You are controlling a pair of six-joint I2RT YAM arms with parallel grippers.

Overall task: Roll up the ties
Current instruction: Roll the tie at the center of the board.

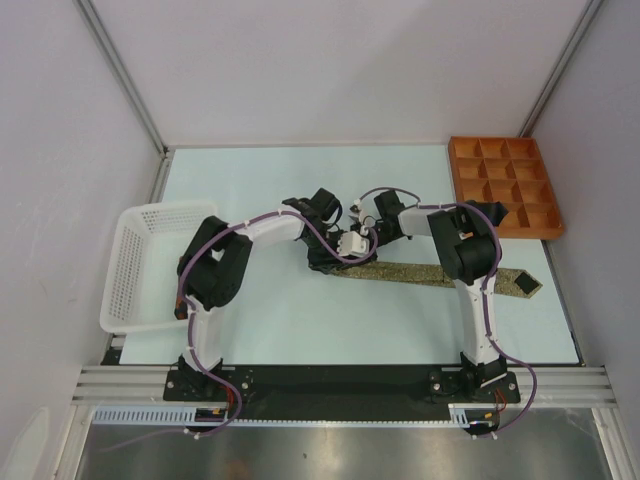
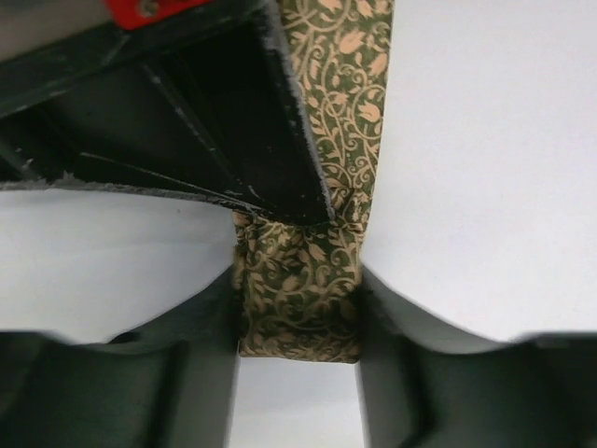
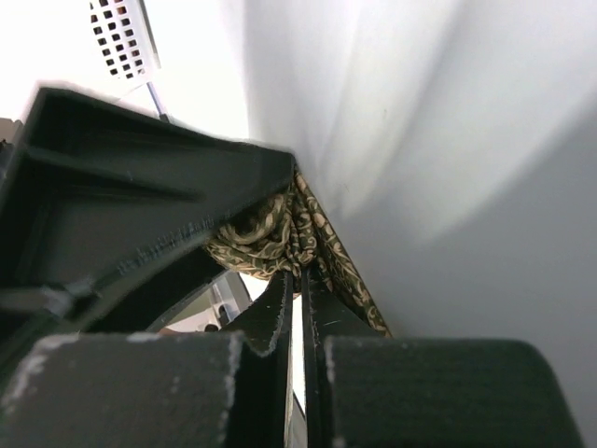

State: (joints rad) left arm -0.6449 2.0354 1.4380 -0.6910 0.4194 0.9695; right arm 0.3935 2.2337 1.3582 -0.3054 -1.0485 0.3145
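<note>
The olive-tan patterned tie (image 1: 420,272) lies across the mat, its wide tip with dark lining (image 1: 520,283) at the right. Both grippers meet at its narrow left end. In the left wrist view the folded narrow end (image 2: 298,299) sits between the fingers of my left gripper (image 2: 298,322), which touch both of its edges. A black finger (image 2: 233,121) of the other gripper presses on it from above. My right gripper (image 3: 300,280) is pinched on bunched tie fabric (image 3: 270,233). In the top view my left gripper (image 1: 328,258) and right gripper (image 1: 350,250) are side by side. I cannot make out the black tie.
A white mesh basket (image 1: 125,270) stands at the left edge of the mat. An orange compartment tray (image 1: 452,170) stands at the back right. White walls enclose the sides and back.
</note>
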